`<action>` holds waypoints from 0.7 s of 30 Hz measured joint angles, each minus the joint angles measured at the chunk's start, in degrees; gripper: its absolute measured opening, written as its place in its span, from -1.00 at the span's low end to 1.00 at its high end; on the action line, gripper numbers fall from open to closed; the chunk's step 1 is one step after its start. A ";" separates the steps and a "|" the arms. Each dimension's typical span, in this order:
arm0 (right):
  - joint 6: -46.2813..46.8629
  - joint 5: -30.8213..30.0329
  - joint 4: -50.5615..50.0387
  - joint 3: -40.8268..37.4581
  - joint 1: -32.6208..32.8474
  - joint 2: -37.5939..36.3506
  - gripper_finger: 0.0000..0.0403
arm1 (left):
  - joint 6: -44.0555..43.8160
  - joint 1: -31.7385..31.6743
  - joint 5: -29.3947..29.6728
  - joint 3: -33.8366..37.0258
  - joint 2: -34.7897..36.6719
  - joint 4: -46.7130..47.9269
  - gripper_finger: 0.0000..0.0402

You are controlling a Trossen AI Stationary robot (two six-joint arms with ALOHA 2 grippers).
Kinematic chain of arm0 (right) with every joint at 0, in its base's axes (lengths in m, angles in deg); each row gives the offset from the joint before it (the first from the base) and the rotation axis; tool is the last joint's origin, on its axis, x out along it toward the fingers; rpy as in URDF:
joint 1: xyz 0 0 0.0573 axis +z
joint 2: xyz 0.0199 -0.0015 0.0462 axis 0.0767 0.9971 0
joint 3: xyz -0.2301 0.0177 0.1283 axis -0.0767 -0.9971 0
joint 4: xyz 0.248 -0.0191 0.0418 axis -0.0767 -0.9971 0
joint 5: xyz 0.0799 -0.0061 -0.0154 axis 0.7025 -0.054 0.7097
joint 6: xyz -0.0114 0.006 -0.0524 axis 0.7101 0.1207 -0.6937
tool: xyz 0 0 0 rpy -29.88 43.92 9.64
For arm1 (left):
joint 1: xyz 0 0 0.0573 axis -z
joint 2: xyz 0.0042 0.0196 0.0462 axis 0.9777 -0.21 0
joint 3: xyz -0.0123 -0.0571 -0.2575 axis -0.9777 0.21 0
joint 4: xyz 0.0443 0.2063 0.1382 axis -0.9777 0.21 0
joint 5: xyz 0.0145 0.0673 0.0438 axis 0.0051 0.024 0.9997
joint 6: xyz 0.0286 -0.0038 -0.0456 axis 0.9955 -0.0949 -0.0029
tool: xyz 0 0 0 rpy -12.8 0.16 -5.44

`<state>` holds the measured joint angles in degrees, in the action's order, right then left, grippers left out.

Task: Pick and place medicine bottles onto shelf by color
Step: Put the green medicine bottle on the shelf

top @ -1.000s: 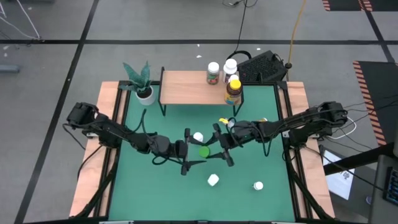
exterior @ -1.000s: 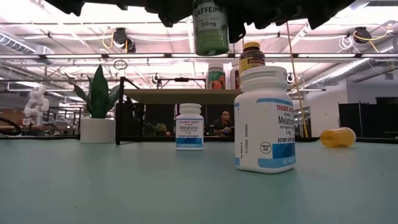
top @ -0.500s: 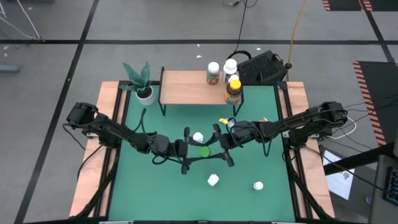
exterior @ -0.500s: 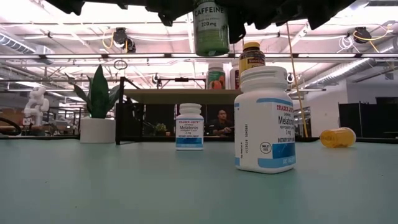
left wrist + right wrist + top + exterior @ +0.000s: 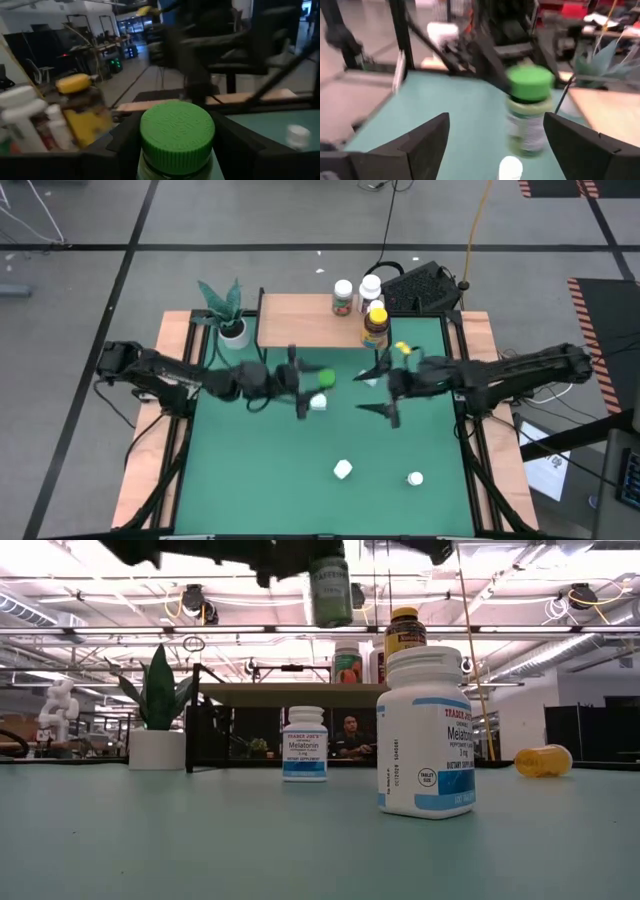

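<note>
Green-capped, the small green medicine bottle [image 5: 320,376] is held in the left gripper [image 5: 175,150], lifted just in front of the light-wood shelf [image 5: 310,320]. Nearby, the right gripper [image 5: 385,393] is spread wide and holds nothing.

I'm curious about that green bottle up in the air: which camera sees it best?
The right wrist view: green bottle whole, cap to label. Left wrist view shows only its cap between the left gripper's fingers. High view: a green dot. Low view: its label.

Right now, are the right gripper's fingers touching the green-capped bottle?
Apart. The right wrist view shows the right gripper open, with the green-capped bottle beyond its fingers, clear teal table between.
</note>
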<state>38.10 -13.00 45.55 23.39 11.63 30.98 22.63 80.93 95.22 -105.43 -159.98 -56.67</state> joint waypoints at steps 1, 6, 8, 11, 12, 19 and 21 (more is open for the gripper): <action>0.61 0.04 -0.47 -0.13 0.01 -2.11 0.56 | -0.79 -2.60 -2.37 -1.00 -0.02 1.07 0.03; 1.37 0.02 2.02 -3.73 0.03 -9.72 0.56 | -2.32 -14.38 -10.03 -9.18 -3.38 10.16 0.07; 1.39 0.02 4.25 -5.71 0.03 -11.36 0.56 | -1.89 -17.73 -11.48 -12.39 -5.56 12.26 0.05; 1.39 0.00 8.29 -8.31 0.01 -12.10 0.56 | -3.71 -22.04 -14.51 -16.19 -8.89 13.08 0.02; 1.39 0.00 8.81 -9.12 0.02 -12.17 0.56 | -4.75 -23.16 -15.45 -17.27 -10.32 12.71 0.02; 2.44 0.02 10.32 -11.04 0.01 -12.15 0.56 | -5.01 -26.31 -17.83 -21.96 -19.68 11.87 0.13; 2.86 -0.07 7.74 -11.23 0.00 -12.11 0.56 | -4.94 -26.70 -17.90 -22.40 -20.82 11.31 0.14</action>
<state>40.97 -13.07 53.30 12.15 11.63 18.86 17.69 54.23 77.32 -127.83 -180.80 -45.36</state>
